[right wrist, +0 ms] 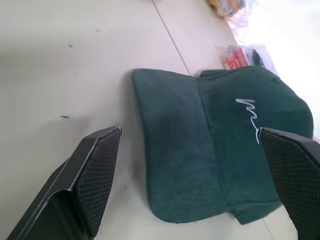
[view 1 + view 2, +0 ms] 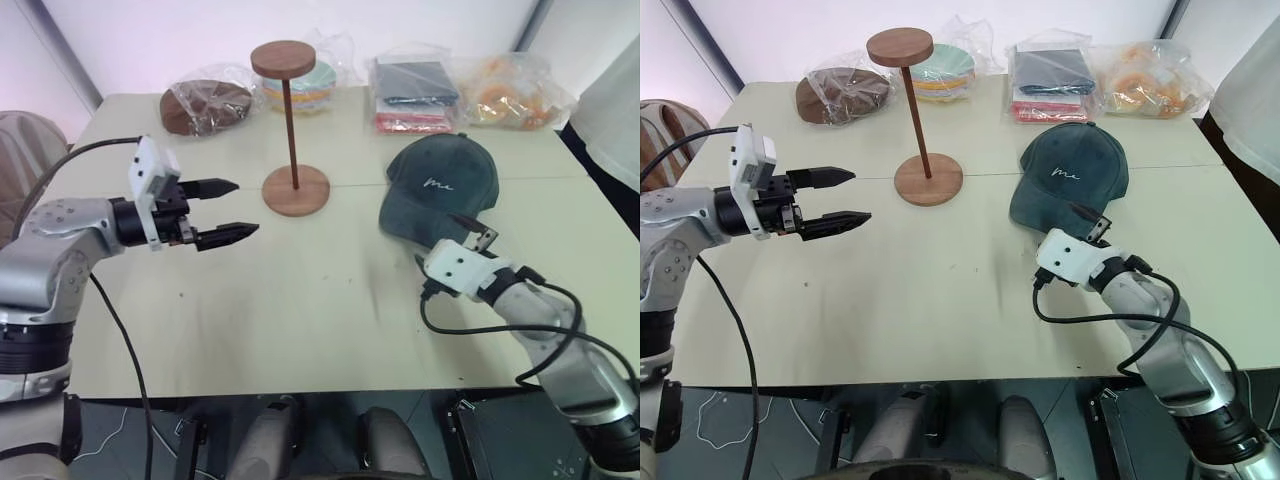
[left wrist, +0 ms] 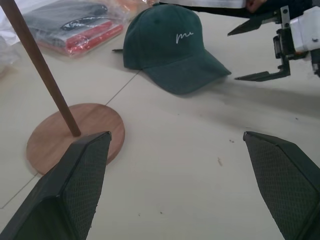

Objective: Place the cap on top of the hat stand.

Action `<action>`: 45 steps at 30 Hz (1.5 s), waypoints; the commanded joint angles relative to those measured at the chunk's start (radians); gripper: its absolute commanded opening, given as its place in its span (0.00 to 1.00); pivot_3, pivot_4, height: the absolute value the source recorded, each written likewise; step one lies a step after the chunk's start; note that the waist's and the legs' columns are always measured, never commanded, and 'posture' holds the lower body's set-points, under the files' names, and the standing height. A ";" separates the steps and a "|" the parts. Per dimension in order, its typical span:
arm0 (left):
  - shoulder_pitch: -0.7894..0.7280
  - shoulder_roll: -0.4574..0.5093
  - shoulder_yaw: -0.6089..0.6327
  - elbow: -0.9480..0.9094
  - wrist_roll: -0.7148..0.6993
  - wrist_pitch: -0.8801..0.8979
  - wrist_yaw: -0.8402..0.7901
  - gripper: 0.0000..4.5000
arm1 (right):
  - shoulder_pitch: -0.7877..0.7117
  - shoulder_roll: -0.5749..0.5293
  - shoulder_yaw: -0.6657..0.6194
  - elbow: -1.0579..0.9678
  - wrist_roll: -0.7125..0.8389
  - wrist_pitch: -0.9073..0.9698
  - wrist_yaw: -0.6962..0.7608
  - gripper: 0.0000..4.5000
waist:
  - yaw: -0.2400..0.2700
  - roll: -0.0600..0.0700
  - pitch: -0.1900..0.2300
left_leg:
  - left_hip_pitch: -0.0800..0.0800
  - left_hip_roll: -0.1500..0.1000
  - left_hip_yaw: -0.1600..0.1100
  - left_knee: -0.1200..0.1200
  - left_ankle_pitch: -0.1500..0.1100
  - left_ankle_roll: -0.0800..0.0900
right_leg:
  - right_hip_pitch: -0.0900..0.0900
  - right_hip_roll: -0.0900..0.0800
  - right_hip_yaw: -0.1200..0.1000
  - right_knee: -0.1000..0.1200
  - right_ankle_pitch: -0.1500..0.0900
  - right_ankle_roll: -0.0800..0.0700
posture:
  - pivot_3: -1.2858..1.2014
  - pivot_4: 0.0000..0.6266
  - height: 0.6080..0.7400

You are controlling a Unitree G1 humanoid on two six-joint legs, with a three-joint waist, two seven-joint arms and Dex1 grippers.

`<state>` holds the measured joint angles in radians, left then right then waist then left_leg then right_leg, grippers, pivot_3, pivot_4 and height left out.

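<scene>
Reaching for the cap, we are hanging our right gripper [image 2: 1092, 222] just short of the brim, fingers spread wide with nothing between them, the cap [image 2: 442, 186] lying flat on the table [image 2: 300, 310] right ahead of those fingertips with its brim toward us. We are judging this as the approach step: the grasp is not yet made, and the cap is resting untouched on the tabletop. On the other side we are holding our left gripper [image 2: 226, 210] above the table, jaws also apart and empty, pointing toward the base of the hat stand [image 2: 288, 130], which is standing upright a little farther off, well apart from the cap (its top disc is bare). Next, we are thinking, the right fingers need to straddle the brim edge, one above and one below, and close firmly before any lift, since the soft crown may sag. Farthest back, bagged items [image 2: 206, 105] are sitting along the rear edge.
</scene>
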<state>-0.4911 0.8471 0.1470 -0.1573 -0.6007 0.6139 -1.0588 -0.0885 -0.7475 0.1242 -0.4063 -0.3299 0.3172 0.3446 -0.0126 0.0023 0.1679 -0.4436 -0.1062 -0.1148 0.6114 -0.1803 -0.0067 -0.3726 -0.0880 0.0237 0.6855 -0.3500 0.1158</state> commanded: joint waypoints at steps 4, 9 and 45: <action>0.024 0.028 0.060 -0.069 -0.021 0.019 0.028 0.99 | -0.015 0.055 0.029 0.108 -0.101 -0.086 -0.072 1.00 | 0.000 0.000 0.000 | 0.000 0.000 0.000 0.000 0.000 0.000 | 0.000 0.000 0.000 0.000 0.000 0.000 | 0.52 0.24 1.00; 0.046 0.034 0.077 -0.100 -0.025 0.033 0.043 0.99 | -0.029 0.093 0.040 0.192 -0.164 -0.105 -0.119 1.00 | -0.001 0.000 0.000 | 0.001 0.000 0.000 0.000 0.000 0.000 | 0.001 0.000 0.000 0.000 0.000 0.000 | 0.52 0.24 1.00; 0.045 0.046 0.059 -0.123 -0.018 0.024 0.064 1.00 | -0.008 0.186 -0.026 0.365 -0.321 -0.058 -0.357 0.70 | 0.004 -0.005 -0.003 | 0.003 -0.001 -0.001 0.000 0.001 -0.001 | 0.000 0.001 0.000 0.001 0.000 0.000 | 0.52 0.24 1.00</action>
<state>-0.4322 0.8740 0.1894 -0.2576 -0.6197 0.6490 -0.9940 -0.1070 -0.5658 0.1253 -0.0496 -0.6526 0.2495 -0.0034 -0.0085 -0.0022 0.1650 -0.4406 -0.1068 -0.1157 0.6117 -0.1797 -0.0077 -0.3723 -0.0874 0.0232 0.6868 -0.3500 0.1158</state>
